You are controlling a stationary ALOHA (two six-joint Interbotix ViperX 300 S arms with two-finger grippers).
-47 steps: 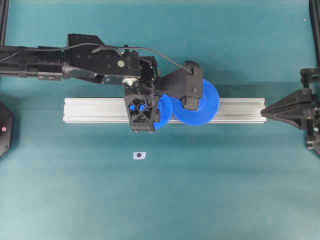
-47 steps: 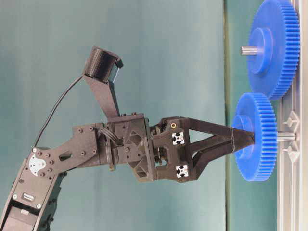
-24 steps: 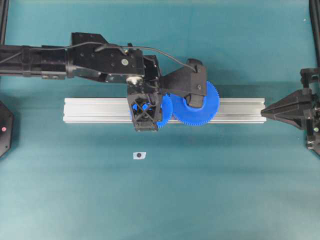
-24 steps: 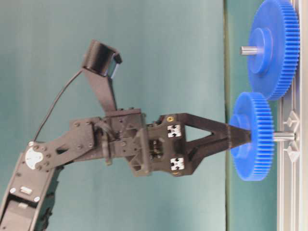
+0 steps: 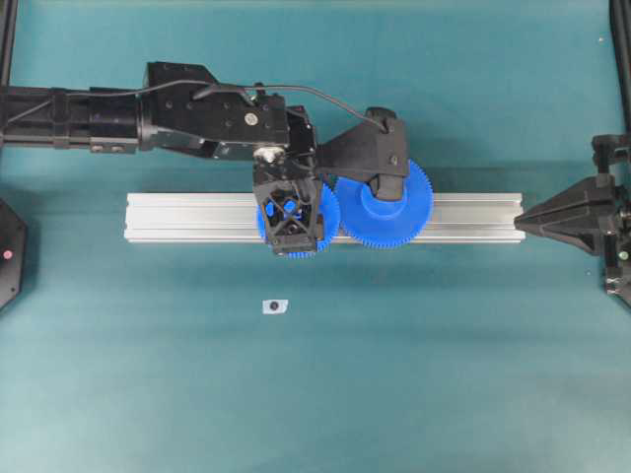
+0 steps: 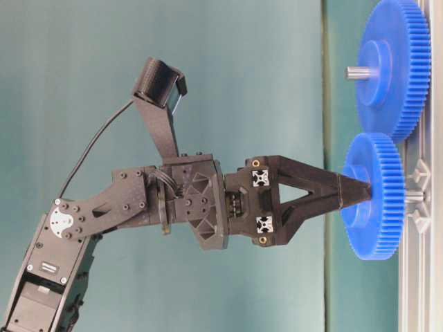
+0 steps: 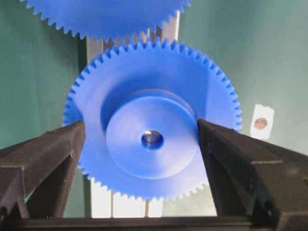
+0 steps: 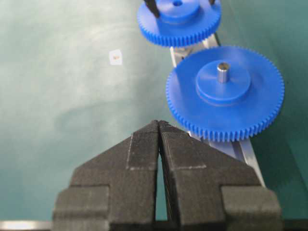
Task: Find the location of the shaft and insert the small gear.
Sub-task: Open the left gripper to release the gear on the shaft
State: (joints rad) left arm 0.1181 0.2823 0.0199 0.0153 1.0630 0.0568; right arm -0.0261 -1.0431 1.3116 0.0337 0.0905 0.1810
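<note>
Teal tabletop backdrop: the bright blue plastic small gear is seated on the silvery shaft above the aluminium rail, not yet fully home. Left gripper fingers are spread, flanking the hub; a straight withdrawal is advised.

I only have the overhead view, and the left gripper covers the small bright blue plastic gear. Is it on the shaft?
Observer: Yes. At table level the small blue toothed gear sits on the thin silvery metal shaft, with a short stretch of pin showing above the aluminium rail.
Operator: Fingers off it?
Observer: In the left wrist view the left gripper is open. Its black fingers flank the hub, with a gap on one side.
Operator: The other arm?
Observer: Its wrist view shows the right gripper shut and empty.
</note>
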